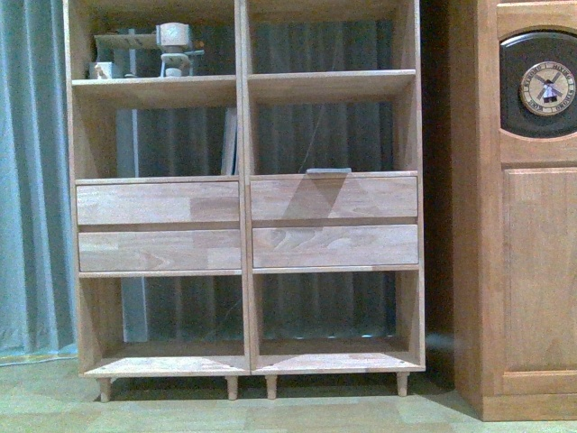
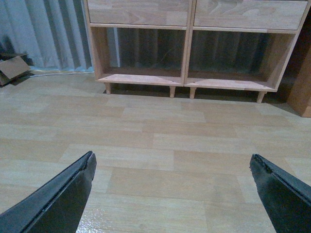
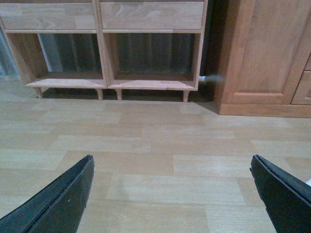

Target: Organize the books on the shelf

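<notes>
Front view only: book [image 1: 231,142] upright, shelf [image 1: 158,204] mid-L cubby.

Left gripper [image 2: 171,156], two black fingers [image 2: 63,199], wide at the base, thin and pointy at the tips, rough worn edges, right gripper [image 3: 171,158], same black wedge-shaped fingers [image 3: 282,194]

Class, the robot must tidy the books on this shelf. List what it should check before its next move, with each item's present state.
1. Left gripper open, nothing held: ok.
2. Right gripper open, nothing held: ok.
3. Pale upright books found in the left middle cubby of the large light-wood shelving unit: ok.
4. Flat grey object in the right middle cubby is a book: cannot tell.
5. Books within arm's reach: cannot tell; pale plank floor separates grippers from shelf.
</notes>
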Motion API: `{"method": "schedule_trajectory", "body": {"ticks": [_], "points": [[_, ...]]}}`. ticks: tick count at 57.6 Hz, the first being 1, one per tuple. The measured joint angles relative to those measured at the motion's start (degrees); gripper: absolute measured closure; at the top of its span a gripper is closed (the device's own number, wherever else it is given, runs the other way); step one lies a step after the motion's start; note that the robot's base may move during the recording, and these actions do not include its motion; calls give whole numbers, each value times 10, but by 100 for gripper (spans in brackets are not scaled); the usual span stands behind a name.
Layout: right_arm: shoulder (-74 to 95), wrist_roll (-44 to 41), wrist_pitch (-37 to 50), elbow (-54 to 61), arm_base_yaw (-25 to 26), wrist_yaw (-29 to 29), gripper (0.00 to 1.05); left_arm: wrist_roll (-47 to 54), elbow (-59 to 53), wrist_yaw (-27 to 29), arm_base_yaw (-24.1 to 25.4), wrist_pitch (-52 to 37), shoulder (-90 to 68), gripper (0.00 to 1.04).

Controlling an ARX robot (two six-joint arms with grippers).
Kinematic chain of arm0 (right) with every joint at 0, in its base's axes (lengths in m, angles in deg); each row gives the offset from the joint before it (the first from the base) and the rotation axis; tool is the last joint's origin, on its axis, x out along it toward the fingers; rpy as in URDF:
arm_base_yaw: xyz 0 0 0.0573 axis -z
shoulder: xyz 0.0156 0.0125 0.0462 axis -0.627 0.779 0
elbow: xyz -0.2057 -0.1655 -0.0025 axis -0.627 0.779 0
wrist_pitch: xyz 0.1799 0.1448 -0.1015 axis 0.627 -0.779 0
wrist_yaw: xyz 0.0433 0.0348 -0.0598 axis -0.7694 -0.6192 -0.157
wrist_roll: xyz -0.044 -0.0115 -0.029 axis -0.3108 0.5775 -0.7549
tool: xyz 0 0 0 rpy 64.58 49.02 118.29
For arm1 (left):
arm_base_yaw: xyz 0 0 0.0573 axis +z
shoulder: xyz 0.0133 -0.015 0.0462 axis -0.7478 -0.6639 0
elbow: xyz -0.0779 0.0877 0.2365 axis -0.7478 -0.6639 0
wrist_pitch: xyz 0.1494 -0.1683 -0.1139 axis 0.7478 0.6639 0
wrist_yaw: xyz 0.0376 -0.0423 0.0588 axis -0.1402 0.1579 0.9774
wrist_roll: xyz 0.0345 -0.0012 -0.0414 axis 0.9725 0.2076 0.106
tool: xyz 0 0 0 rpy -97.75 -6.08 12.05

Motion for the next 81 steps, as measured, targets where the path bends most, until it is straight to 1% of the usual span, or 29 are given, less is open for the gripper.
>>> {"method": "schedule_trajectory", "body": {"ticks": [81], "points": [[0, 0, 0, 0, 0, 0, 7, 0, 0, 0, 0, 0, 0, 7]]}}
